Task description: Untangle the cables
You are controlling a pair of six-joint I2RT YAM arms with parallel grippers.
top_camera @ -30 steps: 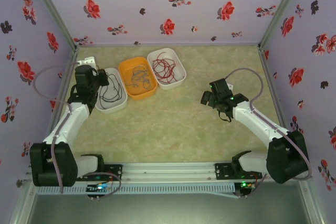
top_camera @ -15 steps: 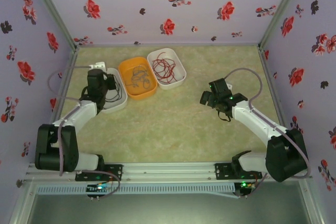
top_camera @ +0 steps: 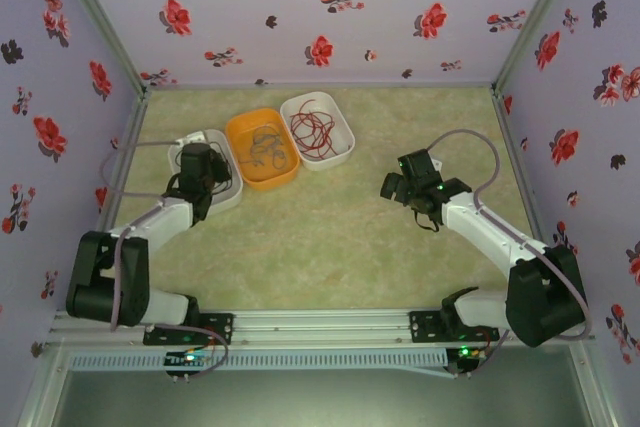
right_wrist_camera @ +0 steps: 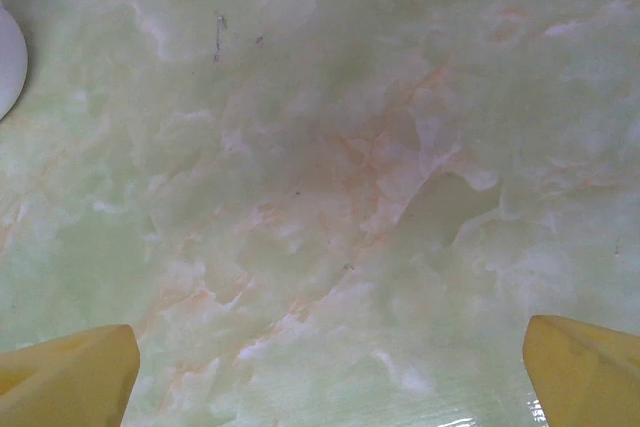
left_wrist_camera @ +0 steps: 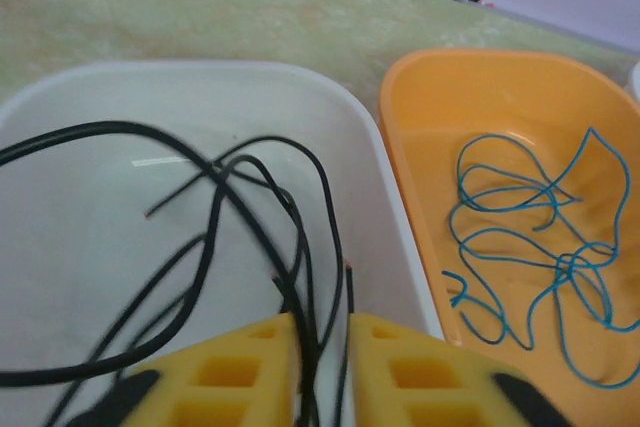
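Observation:
The cables lie sorted in three bins. A black cable (left_wrist_camera: 240,197) loops inside the left white bin (left_wrist_camera: 390,217). My left gripper (left_wrist_camera: 320,367) hangs low over that bin (top_camera: 236,187), its yellow fingers (left_wrist_camera: 230,377) drawn close with black strands running between them. A blue-green cable (left_wrist_camera: 530,237) sits in the orange bin (top_camera: 240,133), and a red cable (top_camera: 313,127) fills the right white bin (top_camera: 346,133). My right gripper (top_camera: 388,187) hovers over bare table at the right, wide open, its fingers (right_wrist_camera: 70,377) at the frame corners with nothing between them.
The three bins stand in a row at the back left. Floral walls close in the table on three sides. Marbled green tabletop (top_camera: 330,237) stretches between the two arms and in front of the bins.
My left arm has swung rightward and pulled back toward its base, bringing the gripper from the bin's far left corner to over its middle. The right arm has barely shifted.

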